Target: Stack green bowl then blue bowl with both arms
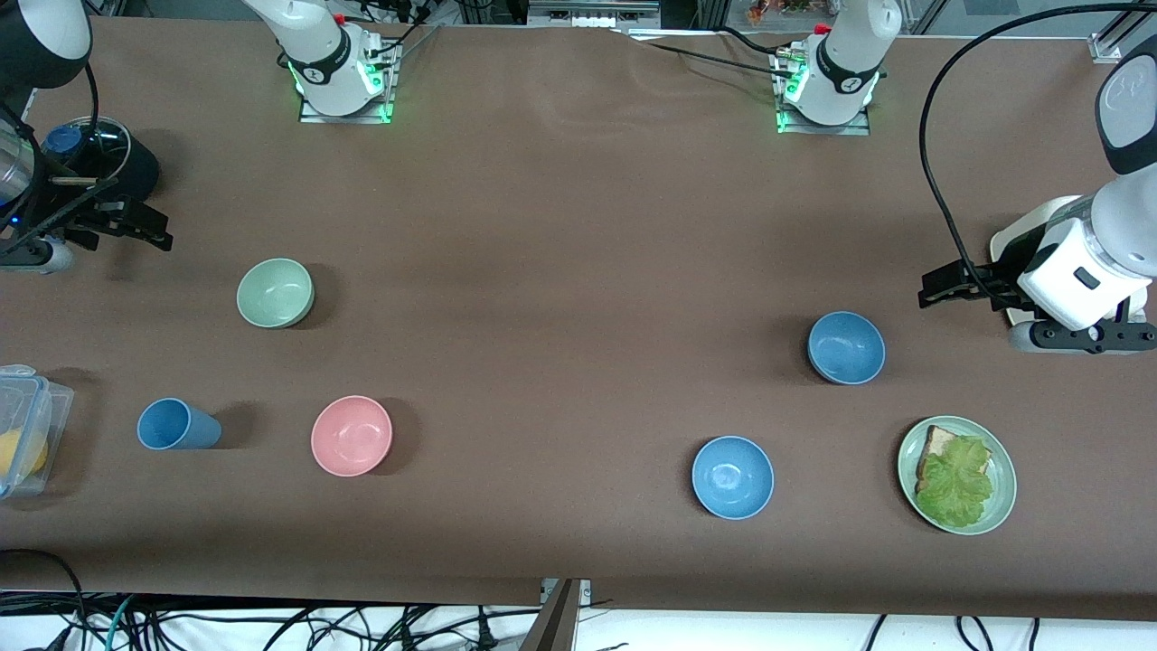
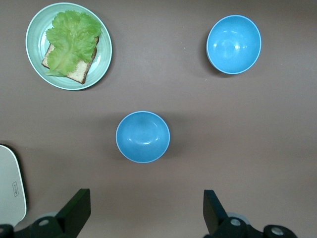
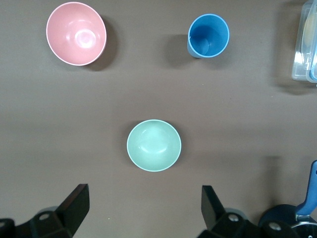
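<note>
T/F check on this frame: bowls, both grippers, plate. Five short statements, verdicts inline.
1. The green bowl sits alone, nothing stacked in it. True.
2. The left gripper holds the blue bowl. False: it is open, the bowl rests untouched on the table.
3. The right gripper is open. True.
4. The pink bowl lies inside the blue cup. False: they stand apart.
5. The green plate carries toast and lettuce. True.

On my brown worktop [image 1: 560, 271] a pink bowl [image 1: 352, 435] sits beside a blue cup [image 1: 177, 425] standing upright, with a clear lidded container [image 1: 25, 428] at the edge. Toward my left arm's end, a glossy sky-blue bowl [image 1: 732, 476] sits near a green plate [image 1: 957, 475] carrying toast [image 1: 936, 446] under lettuce [image 1: 954, 481].
</note>
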